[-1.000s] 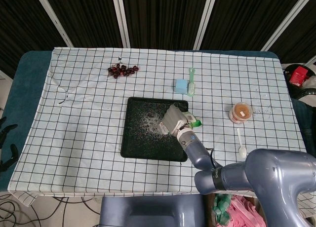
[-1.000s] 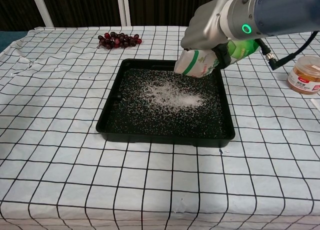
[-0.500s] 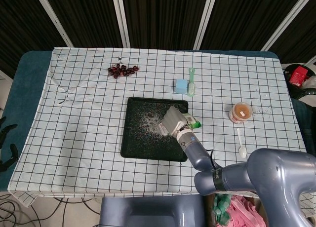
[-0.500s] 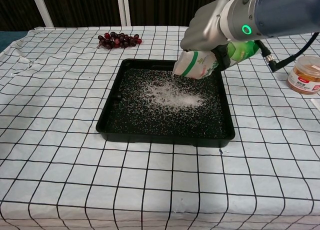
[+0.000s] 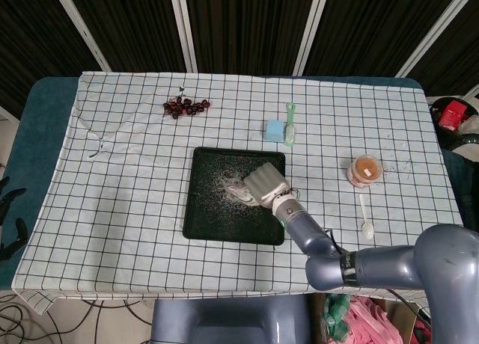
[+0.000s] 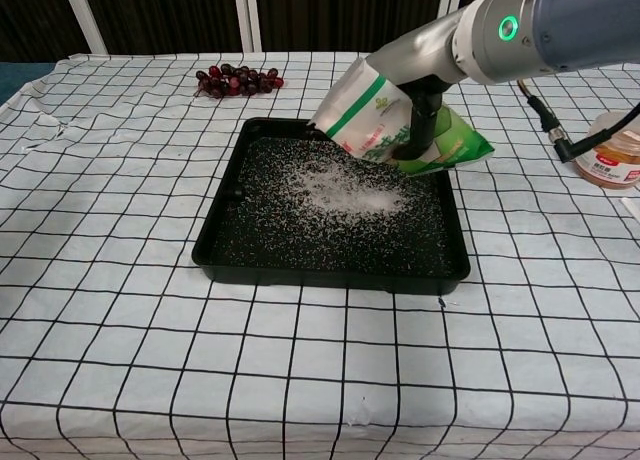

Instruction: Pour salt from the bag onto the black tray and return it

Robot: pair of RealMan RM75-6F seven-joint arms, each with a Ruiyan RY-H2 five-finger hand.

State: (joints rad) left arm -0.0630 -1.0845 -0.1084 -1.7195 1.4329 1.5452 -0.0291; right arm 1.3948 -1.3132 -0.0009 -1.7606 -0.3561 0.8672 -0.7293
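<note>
One big checked worktop (image 5: 135, 172) spreads out under us, and just below our fingers (image 5: 263, 181) sits the black tray (image 6: 214, 242), a pale drift of salt (image 6: 345, 188) already lying across its floor. Our right hand (image 5: 266, 185) holds the bag (image 6: 372, 115) over the tray's far right corner, mouth tipped back up from the salt pile; fingers are wrapped on it, though how exactly they lie we cannot tell. Doing this well, we judge, means keeping the mouth inside the tray rim and righting the bag slowly before carrying it back, so no grains trail onto the cloth. The chest view gives us the bag's tilt and green print; from the head view the hand covers nearly all of it. Only the head view shows our left hand (image 5: 10, 238), off beyond the worktop's left edge, fingers apart, holding nothing.
</note>
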